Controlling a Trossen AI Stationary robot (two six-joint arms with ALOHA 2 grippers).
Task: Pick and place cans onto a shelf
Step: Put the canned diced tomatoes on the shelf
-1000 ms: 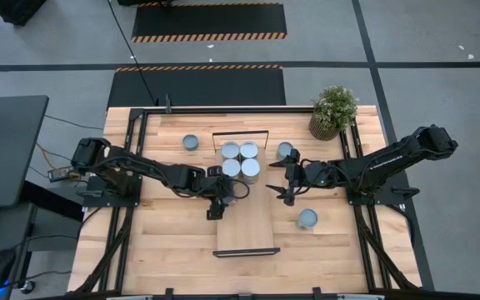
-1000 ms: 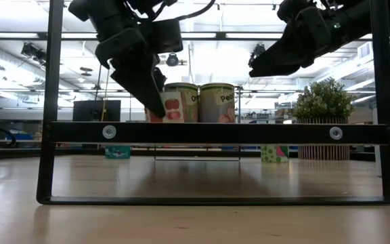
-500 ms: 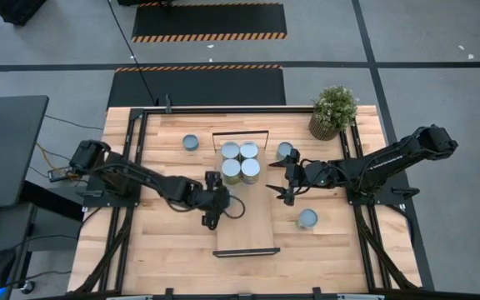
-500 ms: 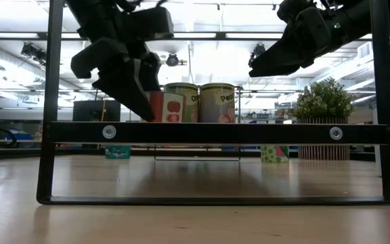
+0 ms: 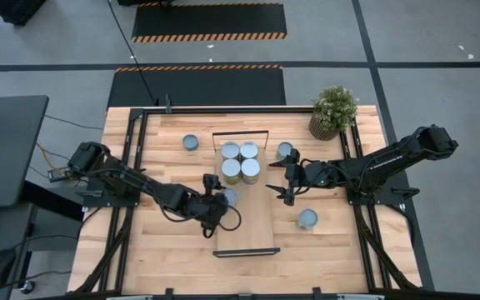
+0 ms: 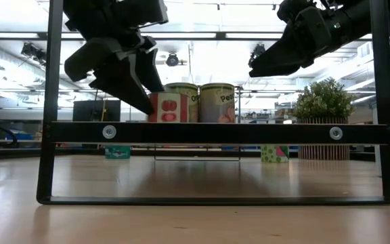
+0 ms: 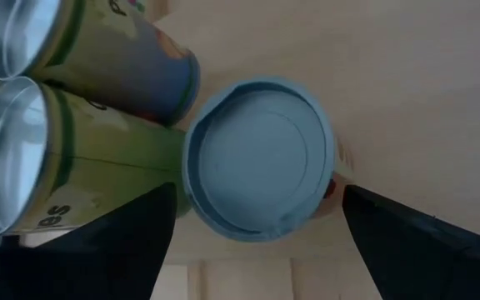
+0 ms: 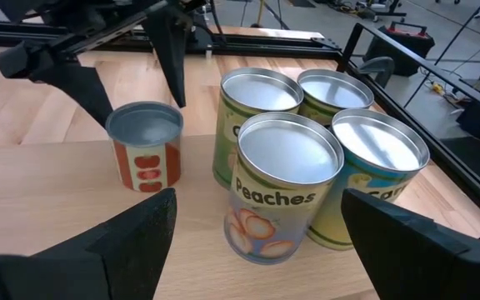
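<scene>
From above, five cans [image 5: 241, 162] stand on the shelf [image 5: 247, 225]; the left gripper [image 5: 212, 213] hovers beside the fifth, fingers spread. At table height, that red can [image 6: 166, 107] stands free. The right wrist view shows the right gripper [image 5: 279, 191] spread, empty. Likely next: fetching a table can [image 5: 307, 218].

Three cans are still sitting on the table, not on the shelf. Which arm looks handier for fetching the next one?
Probably the right. The right gripper hangs open between two loose cans beside the shelf. The left gripper, also open, is farther from the third can.
</scene>
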